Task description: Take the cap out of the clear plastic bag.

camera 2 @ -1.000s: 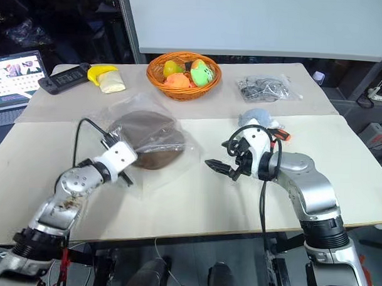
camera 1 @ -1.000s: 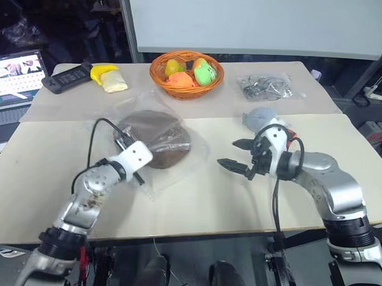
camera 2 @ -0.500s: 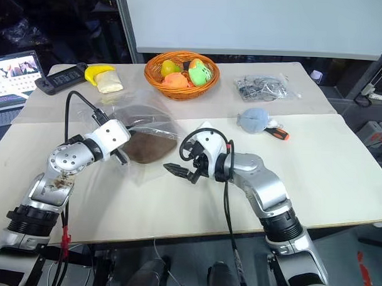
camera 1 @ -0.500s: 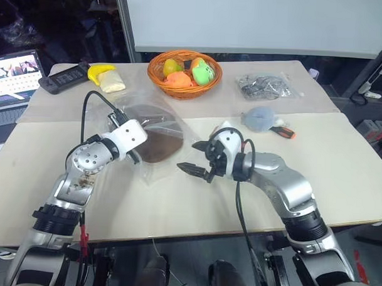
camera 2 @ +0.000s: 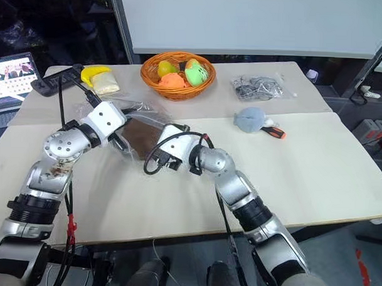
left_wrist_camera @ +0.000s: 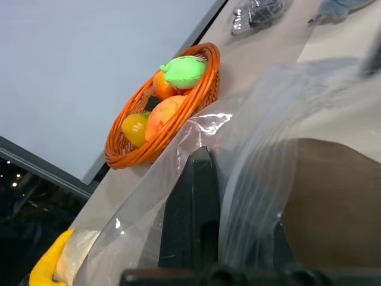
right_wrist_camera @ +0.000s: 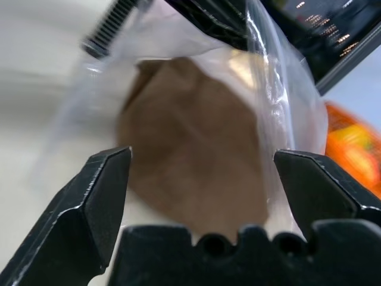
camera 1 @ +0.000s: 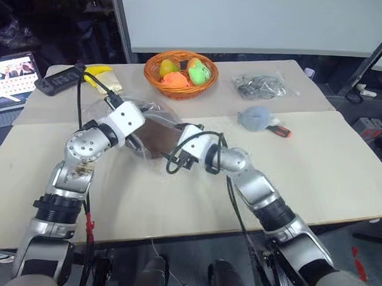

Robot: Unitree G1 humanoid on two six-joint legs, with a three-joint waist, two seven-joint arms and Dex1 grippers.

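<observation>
The clear plastic bag is lifted at one edge off the table, with the dark brown cap inside it. My left gripper is shut on the bag's plastic, its white housing just left of the bag in the eye views. My right gripper is open and points level at the bag from the right, close to the cap, which shows between its two fingers. Whether its fingertips are inside the bag's mouth I cannot tell.
An orange basket of fruit stands behind the bag. At the back right lies a small bag of metal parts, nearer a blue-grey fuzzy lump and an orange-handled tool. A laptop, a black device and a banana are far left.
My right gripper has swung left across the table and rolled, arriving open at the bag. My left gripper has raised the bag's edge, so the bag and cap now hang tilted.
</observation>
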